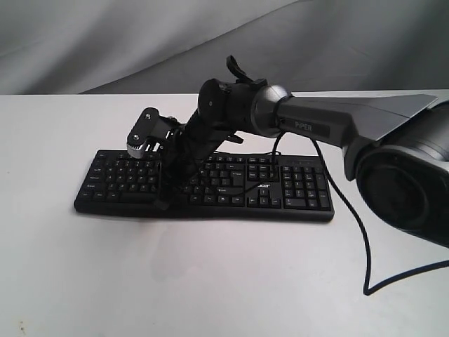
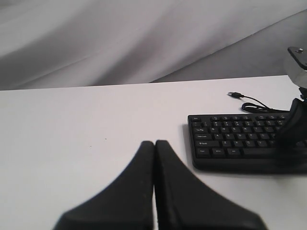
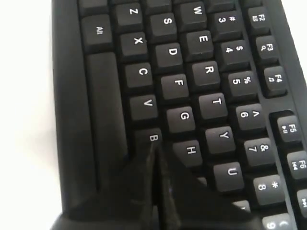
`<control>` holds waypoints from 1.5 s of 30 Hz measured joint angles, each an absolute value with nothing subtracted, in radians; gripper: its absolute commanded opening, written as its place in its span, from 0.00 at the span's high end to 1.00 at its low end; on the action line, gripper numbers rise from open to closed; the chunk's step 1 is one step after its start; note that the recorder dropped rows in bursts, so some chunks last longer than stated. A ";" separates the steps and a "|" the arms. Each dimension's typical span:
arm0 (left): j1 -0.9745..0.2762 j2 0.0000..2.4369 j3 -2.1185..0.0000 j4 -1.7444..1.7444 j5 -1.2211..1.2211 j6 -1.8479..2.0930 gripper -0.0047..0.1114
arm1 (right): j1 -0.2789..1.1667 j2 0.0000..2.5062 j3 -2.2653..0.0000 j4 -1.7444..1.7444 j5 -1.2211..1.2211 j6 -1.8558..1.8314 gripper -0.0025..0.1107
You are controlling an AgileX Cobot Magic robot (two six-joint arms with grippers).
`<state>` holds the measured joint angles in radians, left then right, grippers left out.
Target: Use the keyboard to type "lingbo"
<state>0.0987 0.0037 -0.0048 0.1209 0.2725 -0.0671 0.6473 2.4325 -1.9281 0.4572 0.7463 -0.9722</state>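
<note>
The long black keyboard (image 1: 295, 189) lies flat in the middle of the white table, number pad at the right. My right gripper (image 1: 163, 203) reaches across from the right and points down onto its left-centre keys. In the right wrist view the right gripper (image 3: 154, 147) is shut, holds nothing, and its tips rest at the edge of the B key (image 3: 151, 137) on the keyboard (image 3: 192, 72). My left gripper (image 2: 155, 143) is shut and empty, well above bare table, apart from the keyboard's (image 2: 225, 139) left end. The left arm is out of the exterior view.
White table (image 1: 210, 281) with a grey cloth backdrop (image 1: 140, 42) behind it. A loose black cable (image 1: 361, 239) trails over the table right of the keyboard. The keyboard's USB plug (image 2: 234, 94) lies unplugged behind its left end.
</note>
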 measured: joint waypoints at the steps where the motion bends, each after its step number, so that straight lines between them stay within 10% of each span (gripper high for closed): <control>1: 0.099 0.004 -0.005 0.121 0.272 -0.067 0.96 | 0.647 2.433 -1.928 0.457 0.746 -0.974 0.98; 45: 0.099 0.004 -0.005 0.121 0.272 -0.067 0.96 | 0.647 2.552 -2.166 0.469 0.821 -0.959 0.98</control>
